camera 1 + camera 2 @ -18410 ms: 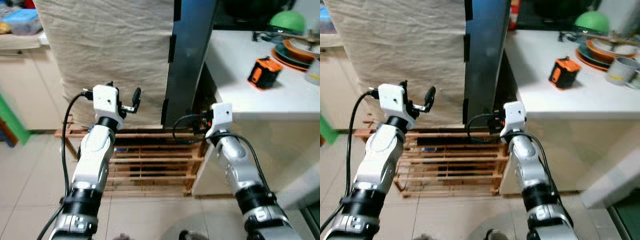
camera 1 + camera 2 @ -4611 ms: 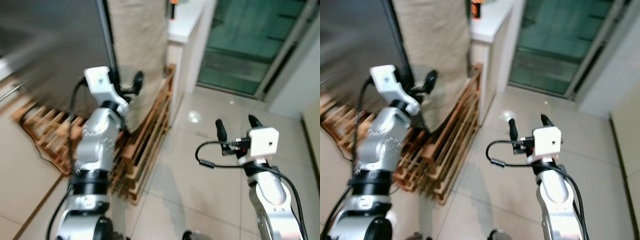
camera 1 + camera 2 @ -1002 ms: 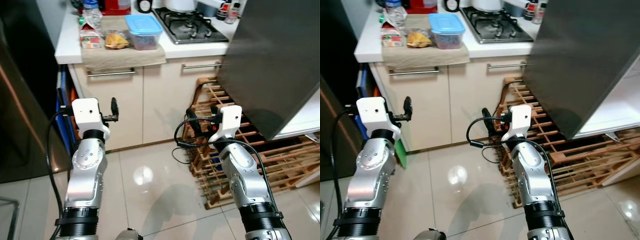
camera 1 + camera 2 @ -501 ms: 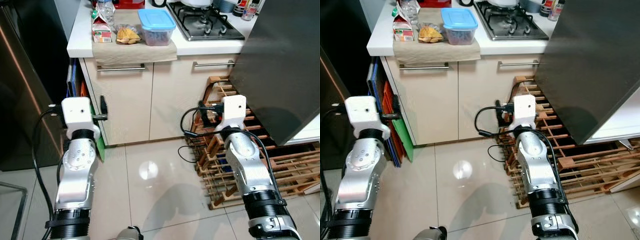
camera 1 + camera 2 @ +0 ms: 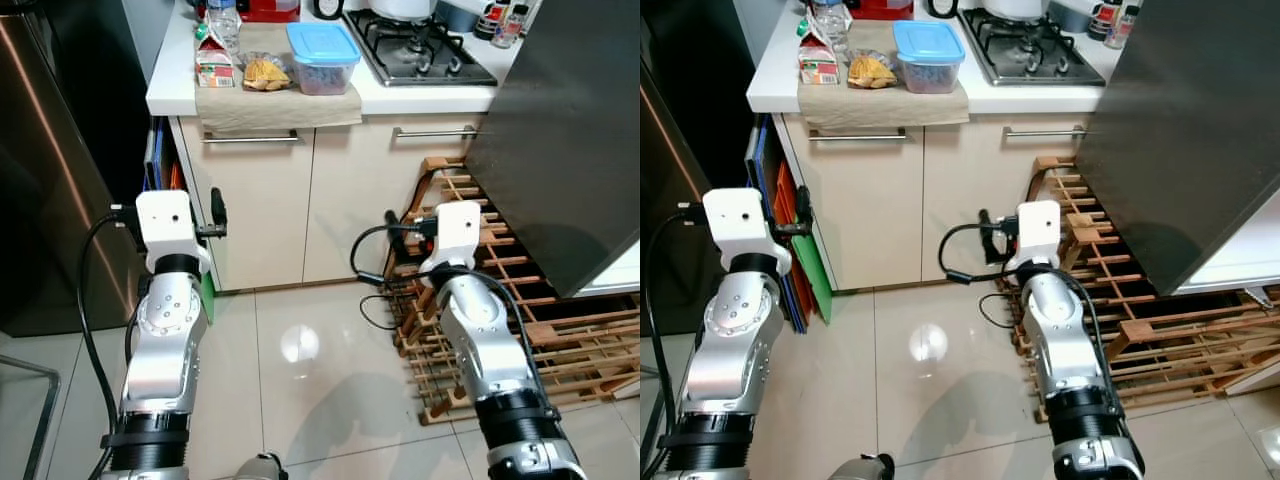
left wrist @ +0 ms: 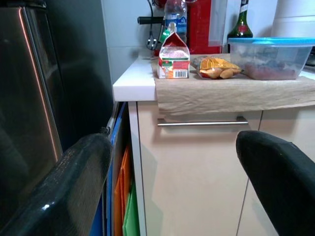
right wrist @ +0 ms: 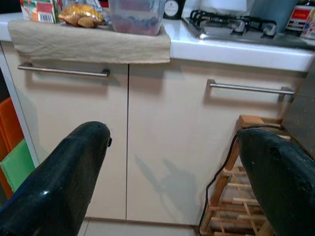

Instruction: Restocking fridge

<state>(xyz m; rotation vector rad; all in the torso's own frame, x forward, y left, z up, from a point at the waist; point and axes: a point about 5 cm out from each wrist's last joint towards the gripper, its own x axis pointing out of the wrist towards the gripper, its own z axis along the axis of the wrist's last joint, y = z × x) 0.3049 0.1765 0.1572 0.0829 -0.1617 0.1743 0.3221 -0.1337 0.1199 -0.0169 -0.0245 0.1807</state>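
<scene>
Counter [image 5: 420, 97] stood ahead. On counter: cloth [image 5: 275, 100] bearing carton [image 5: 214, 66], snack bag [image 5: 266, 72], lidded container [image 5: 324, 57]; hob [image 5: 418, 52] right of these. Fridge [image 5: 50, 190] left of counter; wooden rack [image 5: 520, 320] right, on floor.

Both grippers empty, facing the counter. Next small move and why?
Probably step forward toward the counter. Both grippers, left gripper and right gripper, are open and hold nothing. The carton, snack bag and blue-lidded container sit on the cloth, apparently beyond the grippers for now, so closing the gap likely comes before any grasp.
</scene>
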